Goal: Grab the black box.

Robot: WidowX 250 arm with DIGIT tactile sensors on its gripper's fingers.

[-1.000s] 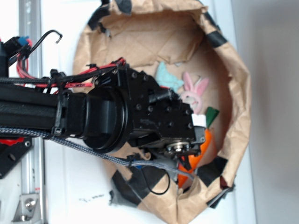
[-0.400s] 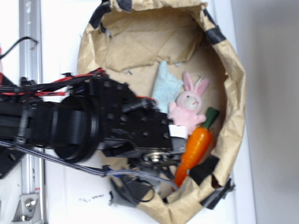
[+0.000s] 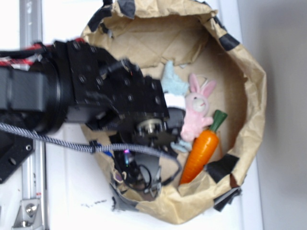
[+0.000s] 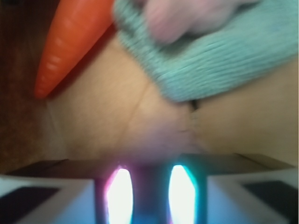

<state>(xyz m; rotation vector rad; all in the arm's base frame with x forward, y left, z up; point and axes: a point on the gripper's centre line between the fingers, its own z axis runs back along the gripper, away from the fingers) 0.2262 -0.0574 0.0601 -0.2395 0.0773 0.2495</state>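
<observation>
Claw (image 3: 165,125) sits under the wrist housing in the exterior view, and the wrist view shows only blur and two glare spots along its bottom edge, so can't tell if it's open, closed or holding anything

Black box (image 3: 176,116): I can't make it out in the exterior view; the dark rounded lump at the arm tip, right against the bunny (image 3: 195,112), is part of the arm. The wrist view shows no box at all, just carrot (image 4: 70,42), teal cloth (image 4: 219,60), a pink smear and bare brown paper

Risks from here:
- Wrong pick. The cloth and bunny fill the top of the wrist view, close ahead of the claw. Closing now could pinch knit fabric or plush instead of the box
- False target. The bag has black tape patches (image 3: 221,167) near the carrot, same colour as the box and easy to mistake for it
- Slip. If the box is glossy with rounded corners, it gives the fingers little to bite on, and an off-centre squeeze could squirt it out under the bunny
- Snag. The braided cable (image 3: 57,141) and loose wires hang low over the bag's near rim, so a pull could drag or tip the bag and shift everything
- Motion blur in both views, so pose estimates are soft

I'd confirm the box is between the fingers before committing
</observation>
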